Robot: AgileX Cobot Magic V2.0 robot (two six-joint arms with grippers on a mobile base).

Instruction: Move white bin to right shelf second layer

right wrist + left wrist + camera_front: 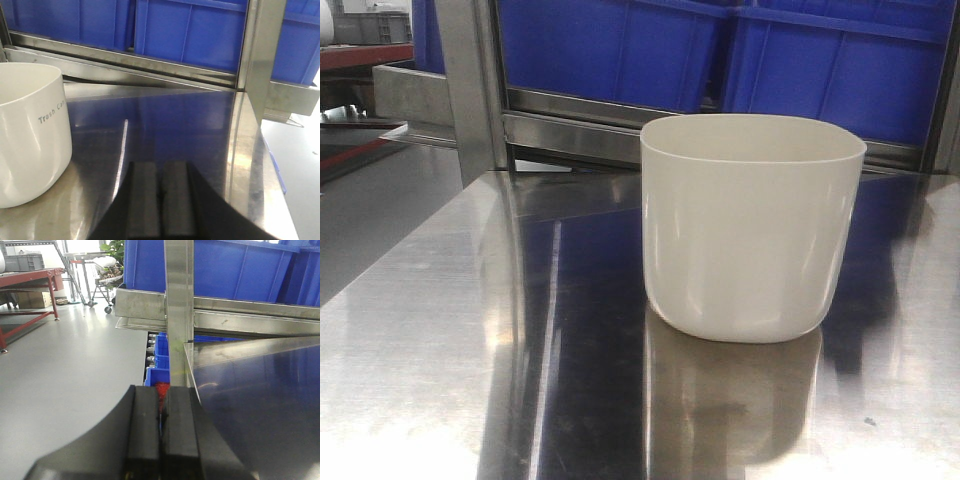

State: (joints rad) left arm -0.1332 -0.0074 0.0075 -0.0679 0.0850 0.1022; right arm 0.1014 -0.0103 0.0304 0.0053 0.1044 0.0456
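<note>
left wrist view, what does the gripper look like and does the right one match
The left gripper is matte black: two flat rectangular fingers on a wider, flaring body. The right gripper looks the same. No cables or markings are visible.

One bin (752,228). One steel surface (420,350). Two blue crates (610,45) side by side behind, plus a sliver of a third left of one upright post (470,90). Two claws: left claw (161,400), right claw (159,172). Far off in the left wrist view: one red table (25,277), one grey crate (25,262), one wheeled cart (102,287).
</note>
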